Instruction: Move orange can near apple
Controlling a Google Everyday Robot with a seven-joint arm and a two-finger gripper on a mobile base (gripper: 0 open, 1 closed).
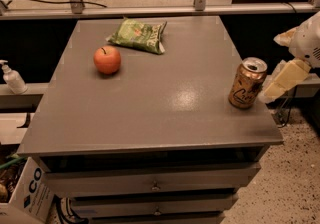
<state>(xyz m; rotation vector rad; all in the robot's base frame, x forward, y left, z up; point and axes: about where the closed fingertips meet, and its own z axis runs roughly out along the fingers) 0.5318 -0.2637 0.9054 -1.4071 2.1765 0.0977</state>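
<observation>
The two cream fingers (285,78) look spread apart, one pointing up and left, the other slanting down toward the table's right edge, and there is nothing between them. The gripper (273,68) hangs off the right side of the grey tabletop (165,113), just beside the orange can (247,84). From where I stand, I cannot tell whether the lower fingertip touches the can or stops just short of it. The can stands upright near the right edge of the top, silver lid up, dark cursive lettering facing front.

The apple (107,60) sits well apart from it, on the left half of the table toward the back, stem up. A green snack bag (139,35) lies just behind and to the right of the apple.

By my reckoning the job is barely begun. The can is not gripped, not lifted, and is still on the far side of the table from the apple. The grasp, the carry across the open grey surface, and the set-down close to the fruit all remain.

Most of the arm is cut off by the right border. Only a rounded white wrist housing (307,43) shows, so the arm's reach and angle are anyone's guess. The can's far side is out of sight. Below the top, drawer fronts (155,184) sit in shadow. A pump bottle (12,77) stands on a ledge at the left, and a cardboard box (30,193) is partly cropped at the bottom corner.
</observation>
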